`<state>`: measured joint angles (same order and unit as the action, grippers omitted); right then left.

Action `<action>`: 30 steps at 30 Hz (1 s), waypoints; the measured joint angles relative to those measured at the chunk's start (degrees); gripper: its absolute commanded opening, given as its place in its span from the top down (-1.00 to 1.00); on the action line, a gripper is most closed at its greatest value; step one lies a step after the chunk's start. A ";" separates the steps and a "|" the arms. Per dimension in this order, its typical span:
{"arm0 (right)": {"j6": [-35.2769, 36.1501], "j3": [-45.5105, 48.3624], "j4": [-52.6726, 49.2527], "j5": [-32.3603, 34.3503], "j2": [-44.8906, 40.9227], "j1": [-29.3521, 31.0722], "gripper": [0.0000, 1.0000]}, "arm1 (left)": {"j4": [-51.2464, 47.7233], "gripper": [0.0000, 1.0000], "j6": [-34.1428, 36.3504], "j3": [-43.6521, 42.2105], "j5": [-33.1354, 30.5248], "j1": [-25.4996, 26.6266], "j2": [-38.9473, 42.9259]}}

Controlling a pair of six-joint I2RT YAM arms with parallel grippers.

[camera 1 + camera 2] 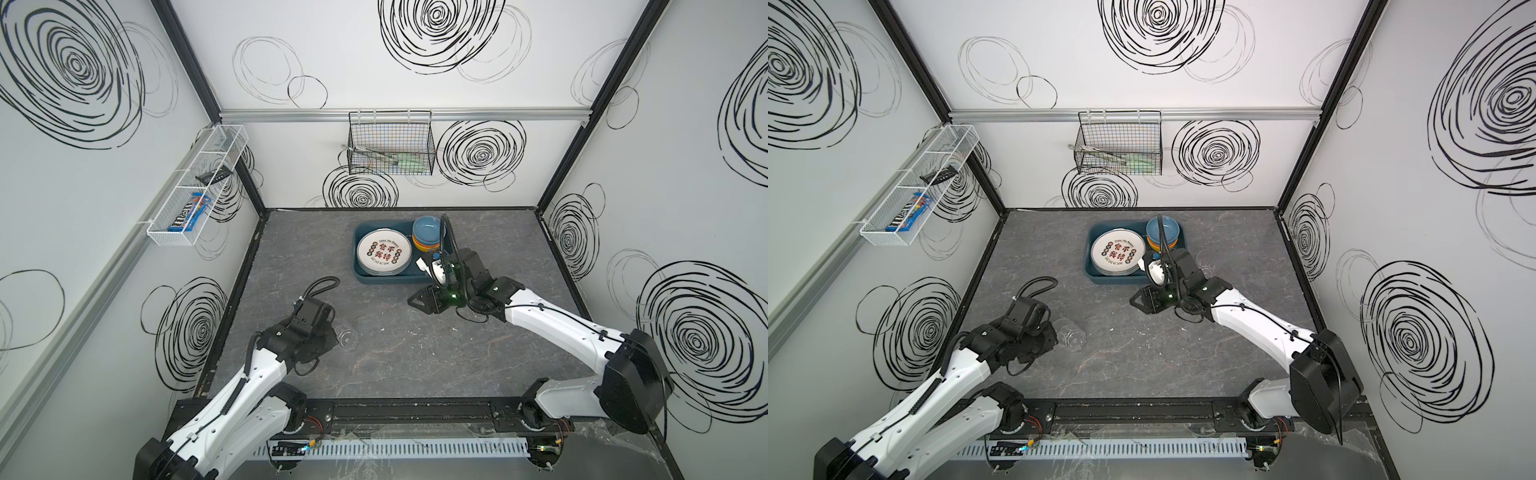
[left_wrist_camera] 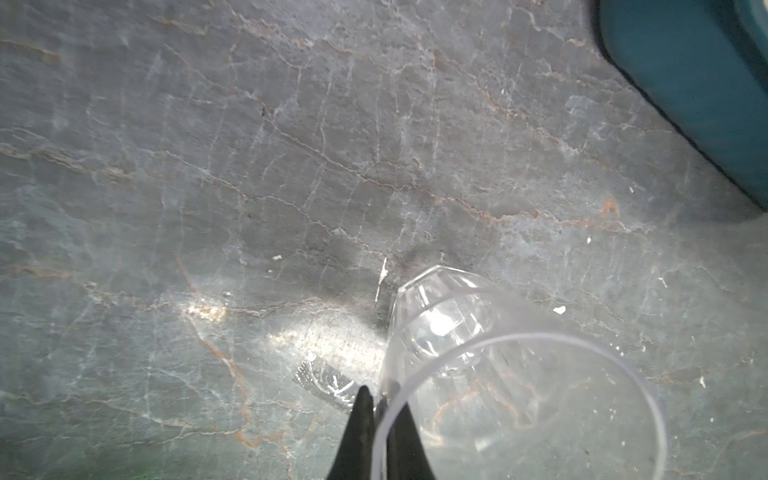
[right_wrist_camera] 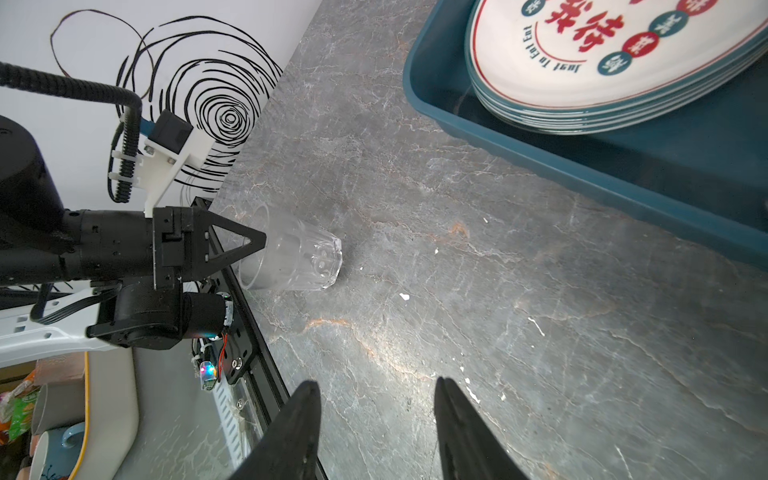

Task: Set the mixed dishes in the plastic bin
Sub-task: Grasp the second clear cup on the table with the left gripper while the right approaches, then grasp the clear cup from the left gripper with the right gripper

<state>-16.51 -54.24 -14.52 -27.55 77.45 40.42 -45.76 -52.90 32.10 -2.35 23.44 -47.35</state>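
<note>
The left pincer (image 3: 259, 243) is closed on the rim of the tumbler (image 3: 299, 257), one finger inside the mouth and one outside; the tumbler stands upright on the table (image 1: 415, 353), long axis roughly in line with the pincer, base down. The bin (image 3: 540, 166) sits well ahead beyond the tumbler, nearer the right pincer (image 3: 376, 386), which hangs open and empty just beside its near wall. The table between is bare; plates (image 1: 384, 252) and bowls (image 1: 428, 232) fill most of the bin, so the tumbler likely needs the bare strip by that wall.
</note>
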 measured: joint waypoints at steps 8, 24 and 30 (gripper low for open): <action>-0.59 0.13 -0.02 1.36 -1.05 -0.52 0.02 | 1.01 1.00 1.05 2.25 0.31 1.33 -2.27; -4.79 -0.07 -1.18 6.19 -2.82 -7.10 0.04 | 7.58 1.00 4.26 12.39 1.07 6.05 -12.55; -5.79 -3.74 -4.17 10.12 -1.97 -7.69 0.03 | 9.86 1.00 6.08 16.92 2.10 7.30 -17.00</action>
<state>-22.31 -57.98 -18.70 -17.43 75.48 32.73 -35.90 -46.83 49.01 -0.25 30.74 -64.36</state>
